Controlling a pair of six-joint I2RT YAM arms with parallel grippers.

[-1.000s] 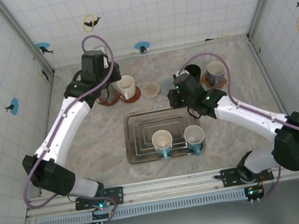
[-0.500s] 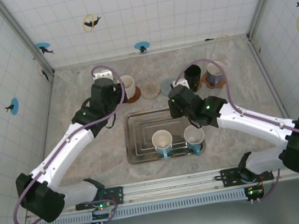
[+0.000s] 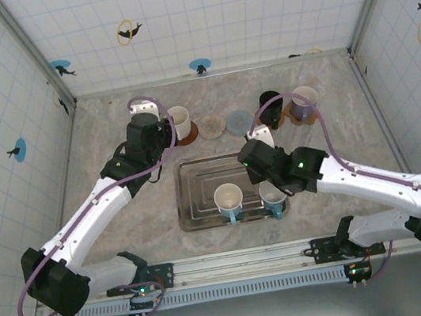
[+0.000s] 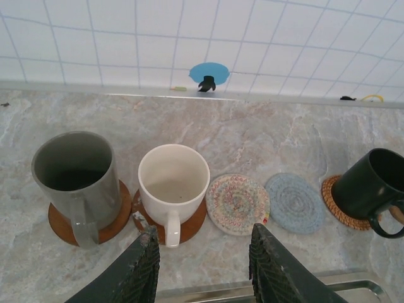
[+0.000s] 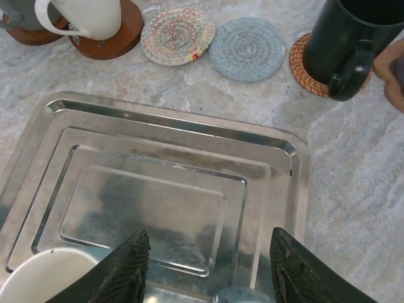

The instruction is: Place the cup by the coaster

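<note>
Where the cups stood: four were parked on coasters along the back of the desk (image 3: 364, 117), namely the grey mug (image 4: 76, 170), white mug (image 4: 173, 183), black mug (image 4: 369, 189) and a pale mug (image 3: 304, 99) on the far right.
Free spots: the multicoloured coaster (image 4: 237, 203) and blue coaster (image 4: 295, 202) sat bare, side by side between the white mug and the black mug.
Left to do: two more waited upright at the near end of the tray (image 5: 278, 151), the left tray cup (image 3: 228, 198) and the right tray cup (image 3: 274, 196). I reckoned the job was about two thirds done.
Left end effector (image 4: 203, 233): jaws apart, nothing in them, hanging just in front of the white mug.
Right end effector (image 5: 208, 237): spread wide and empty too, well above the tray near the right tray cup, no grip on it yet.
Guess: the right tray cup looked next in line, probably for the blue coaster.
</note>
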